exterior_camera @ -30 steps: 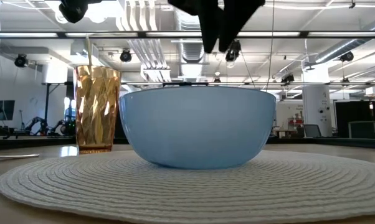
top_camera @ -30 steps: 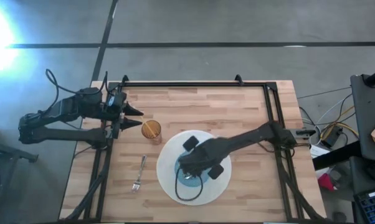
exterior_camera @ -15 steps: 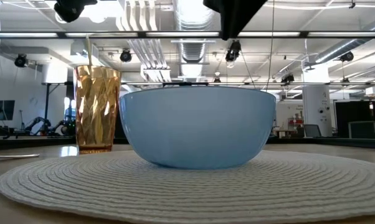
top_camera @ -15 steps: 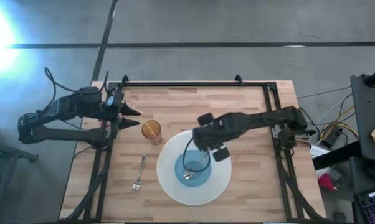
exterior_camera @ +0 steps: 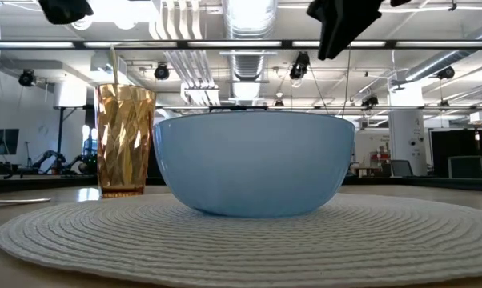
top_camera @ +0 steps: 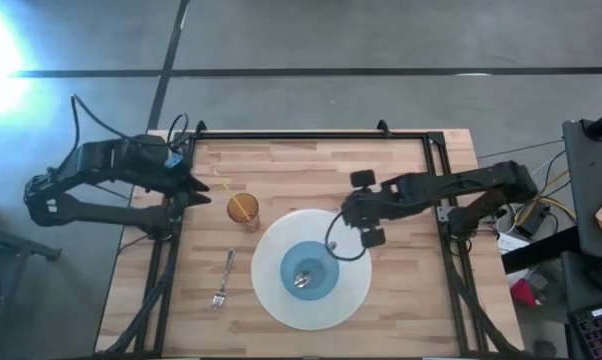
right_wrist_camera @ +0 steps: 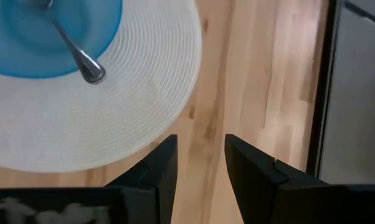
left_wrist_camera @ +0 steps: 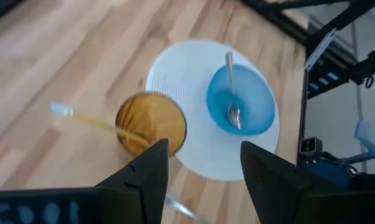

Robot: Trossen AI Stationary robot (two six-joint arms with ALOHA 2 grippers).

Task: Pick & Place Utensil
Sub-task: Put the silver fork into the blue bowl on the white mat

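High view: right end effector hovers open and empty beside the bowl; left end effector open near the cup.

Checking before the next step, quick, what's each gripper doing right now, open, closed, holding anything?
Left gripper: open, empty, above the amber glass.
Right gripper: open, empty, beside the placemat; the spoon lies in the blue bowl.

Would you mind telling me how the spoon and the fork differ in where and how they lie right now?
The spoon sits in the blue bowl on the round white mat, its handle leaning on the rim; the fork lies flat on the bare wooden table, left of the mat. The spoon is right of the amber cup, the fork just in front of it. Both are silver utensils, and neither is held.
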